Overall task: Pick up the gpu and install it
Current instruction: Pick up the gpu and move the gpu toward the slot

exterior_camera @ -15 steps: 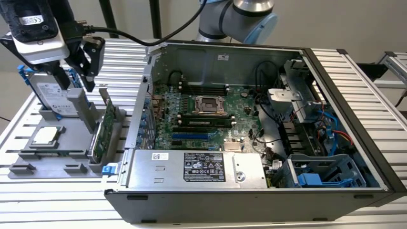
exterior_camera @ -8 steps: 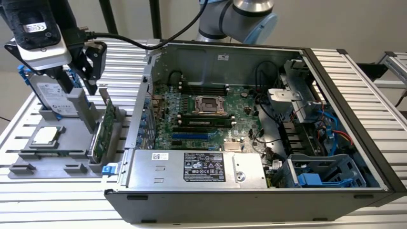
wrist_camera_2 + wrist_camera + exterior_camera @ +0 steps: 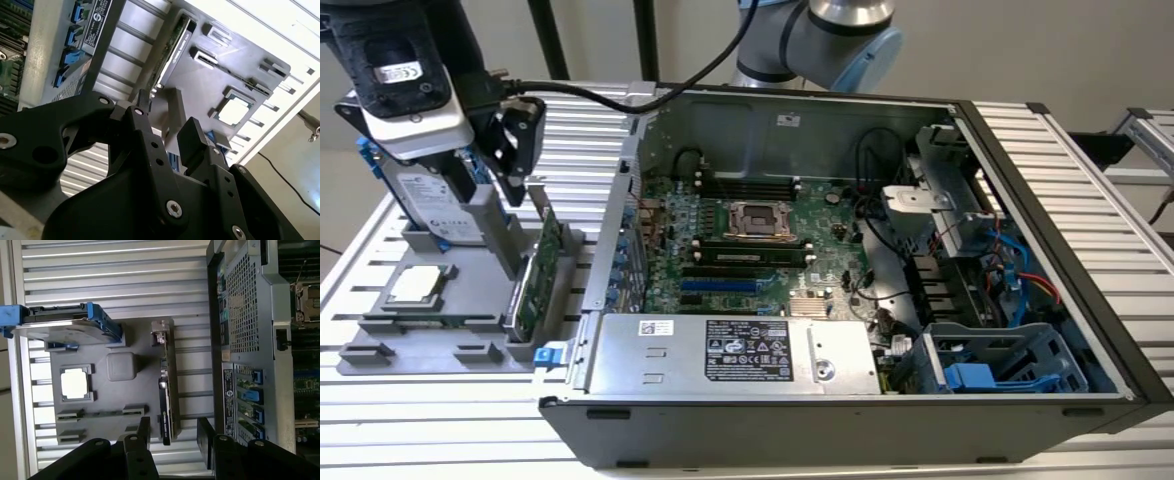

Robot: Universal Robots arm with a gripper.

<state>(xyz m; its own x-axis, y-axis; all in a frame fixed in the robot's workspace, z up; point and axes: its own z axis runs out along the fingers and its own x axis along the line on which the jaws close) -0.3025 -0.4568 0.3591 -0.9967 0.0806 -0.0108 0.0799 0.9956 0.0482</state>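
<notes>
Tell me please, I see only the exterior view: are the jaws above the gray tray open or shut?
Observer: Open. In the first wrist view the gripper has its jaws apart and holds nothing.
Operator: Are they in line with the gpu?
Observer: Yes. In that view the gpu, standing on edge in the gray tray, runs toward the gap, one jaw on each side, neither touching it.

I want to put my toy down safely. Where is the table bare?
Bare table slats lie in front of the grey tray and past the computer case on the exterior view's right. The tray's case side is crowded: gpu, open gripper.
</notes>
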